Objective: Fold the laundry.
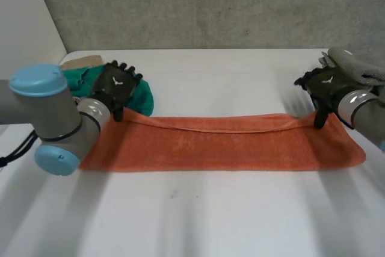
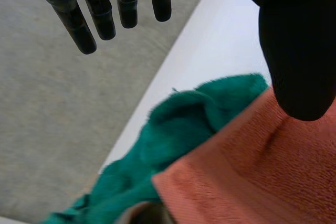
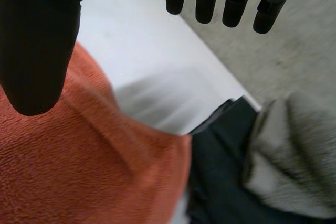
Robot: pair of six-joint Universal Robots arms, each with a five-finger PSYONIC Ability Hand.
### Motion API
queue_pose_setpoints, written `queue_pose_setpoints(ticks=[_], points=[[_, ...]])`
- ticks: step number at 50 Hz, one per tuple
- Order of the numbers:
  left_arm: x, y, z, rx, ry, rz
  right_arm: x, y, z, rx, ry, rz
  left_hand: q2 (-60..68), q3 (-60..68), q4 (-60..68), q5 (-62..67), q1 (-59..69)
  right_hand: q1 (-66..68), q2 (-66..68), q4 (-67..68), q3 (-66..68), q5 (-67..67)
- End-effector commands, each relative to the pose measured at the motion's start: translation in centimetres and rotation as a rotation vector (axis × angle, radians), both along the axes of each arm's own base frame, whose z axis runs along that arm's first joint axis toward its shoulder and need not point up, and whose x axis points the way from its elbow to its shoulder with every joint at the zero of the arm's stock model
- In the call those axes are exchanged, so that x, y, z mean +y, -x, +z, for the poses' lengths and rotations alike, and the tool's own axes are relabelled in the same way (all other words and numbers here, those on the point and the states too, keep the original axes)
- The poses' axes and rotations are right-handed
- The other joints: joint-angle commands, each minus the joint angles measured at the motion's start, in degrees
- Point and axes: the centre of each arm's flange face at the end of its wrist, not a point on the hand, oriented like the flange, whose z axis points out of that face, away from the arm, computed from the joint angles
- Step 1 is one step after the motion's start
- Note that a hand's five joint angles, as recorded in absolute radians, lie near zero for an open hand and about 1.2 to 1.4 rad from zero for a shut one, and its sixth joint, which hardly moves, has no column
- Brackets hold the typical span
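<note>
The white table point(image 1: 228, 82) carries an orange towel point(image 1: 222, 145) lying as a long doubled band across its middle, reaching nearly from the left edge to the right edge. Its far edge sags a little between the two ends.

A green cloth point(image 1: 139, 97) is bunched near the table's far-left corner and touches the towel's far-left corner. At the right edge lie a grey cloth point(image 1: 355, 64) and a dark cloth point(image 3: 220, 171), the dark one just beside the towel's far-right corner.

The left hand point(image 1: 116, 85) is at the towel's far-left corner, fingers straight and spread well away from the thumb, which points down at the orange pile; it clamps nothing. The right hand point(image 1: 328, 85) stands the same way at the far-right corner, fingers apart from the thumb and nothing held.

The main risk seems to be a stray catch: a hand closing here could take the green or dark cloth along with the towel. Pinching one layer alone would likely skew the fold.
</note>
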Motion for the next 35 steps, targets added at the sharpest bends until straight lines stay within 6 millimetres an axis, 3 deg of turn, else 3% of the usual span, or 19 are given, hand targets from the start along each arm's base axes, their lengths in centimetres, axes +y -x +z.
queue_pose_setpoints(ticks=[1, 13, 22, 25, 29, 30, 35], points=[[-2.6, 0.5, -4.0, -0.003, -0.042, -0.018, -2.5, -0.5, -4.0, -0.04, -0.024, -0.008, -1.0, -1.4, -0.8, -2.2, -0.2, -3.0, -2.0, -2.0, -2.0, -2.8], [-6.7, -0.2, -5.3, 0.07, 0.006, 0.027, -6.4, -0.9, -5.9, -0.066, 0.205, -0.022, 4.0, 3.7, 4.2, 2.8, 4.9, -3.0, -2.0, -2.0, -2.0, -2.8], [-7.9, 0.2, -3.6, 0.184, 0.097, 0.037, -8.4, -1.0, -4.0, -0.103, 0.416, -0.097, 4.2, 3.8, 4.4, 3.0, 5.1, -3.0, -2.0, -2.0, -2.0, -2.8], [-7.3, 0.7, -2.7, 0.2, 0.099, 0.026, -8.2, -0.9, -3.8, -0.105, 0.408, -0.107, 2.7, 2.3, 2.9, 1.5, 3.5, -3.0, -2.0, -2.0, -2.0, -2.8], [-5.9, 0.9, -0.9, 0.204, 0.101, 0.012, -6.9, -0.7, -1.4, -0.105, 0.401, -0.11, 0.6, 0.3, 0.9, -0.5, 1.5, -3.0, -2.0, -2.0, -2.0, -2.8], [-5.6, 0.9, -0.6, 0.206, 0.1, 0.011, -6.1, -0.4, 0.0, -0.101, 0.393, -0.111, 0.8, 0.5, 1.1, -0.3, 1.7, -3.0, -2.0, -2.0, -2.0, -2.8], [-3.8, 0.2, 1.7, 0.209, 0.101, 0.009, -2.5, 0.2, 2.5, -0.076, 0.275, -0.098, 0.8, 0.5, 1.1, -0.3, 1.7, -3.0, -2.0, -2.0, -2.0, -2.8]])
